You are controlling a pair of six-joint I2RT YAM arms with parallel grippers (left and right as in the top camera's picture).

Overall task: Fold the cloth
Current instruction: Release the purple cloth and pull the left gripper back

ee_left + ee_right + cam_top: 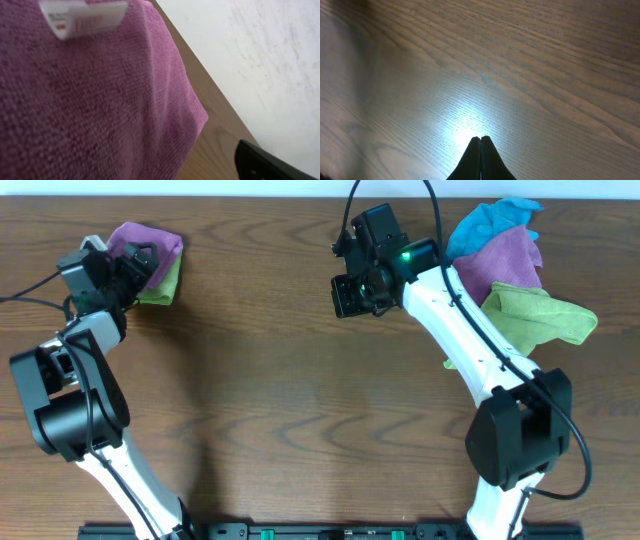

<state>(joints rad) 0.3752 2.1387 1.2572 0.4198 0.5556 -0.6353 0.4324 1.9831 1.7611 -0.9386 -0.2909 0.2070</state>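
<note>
The right hand (481,146) is clenched, its 2 fingers pressed tip to tip with nothing between them. It hangs over bare wood, where a bright glare lies on the table (545,60). In the overhead view it sits at top center, well apart from both heaps of cloth.

The left hand (130,268) is at the upper left of the overhead view, right up against the purple cloth (145,242). Its wrist view is filled on the left with that purple weave, with a white tag (82,17) near the top edge. Only 1 black finger (265,165) shows, in the lower right corner, but the hand is open and not grasping the cloth.

The purple cloth lies on top of a green cloth (165,285), which peeks out at its lower right. At the upper right of the overhead view 3 loose cloths lie heaped and touching: a blue cloth (490,220), a second purple cloth (510,260) and a light green cloth (540,315). The right arm (470,330) passes over that heap's left edge.
</note>
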